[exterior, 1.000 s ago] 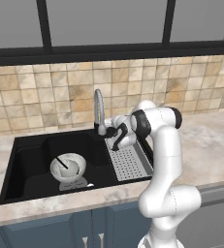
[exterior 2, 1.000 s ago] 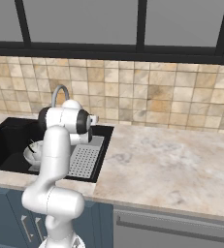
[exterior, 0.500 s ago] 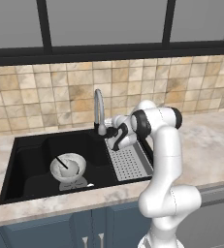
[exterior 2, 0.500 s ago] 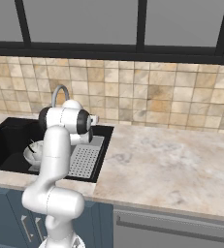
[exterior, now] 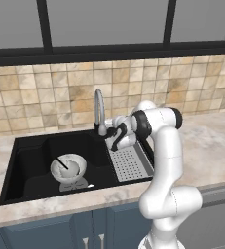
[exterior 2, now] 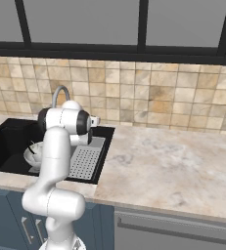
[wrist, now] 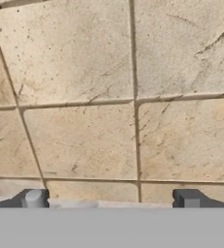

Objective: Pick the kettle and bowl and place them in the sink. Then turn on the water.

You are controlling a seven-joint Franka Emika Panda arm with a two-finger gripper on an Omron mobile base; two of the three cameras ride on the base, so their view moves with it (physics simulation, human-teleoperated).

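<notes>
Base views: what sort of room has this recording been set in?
A kitchen, rendered rather than real. A black sink with a curved faucet is sunk into a marble-look counter, backed by tan wall tiles under a window, with blue cabinets below.

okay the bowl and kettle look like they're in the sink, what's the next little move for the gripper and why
Probably nudge the gripper onto the faucet handle. The bowl with the kettle already sits in the sink, no water runs, and the gripper hovers beside the faucet base.

The white arm bends forward at shoulder height, its gripper (exterior: pixel 112 134) held level, fingertips (wrist: pixel 34 198) spread apart.
</notes>
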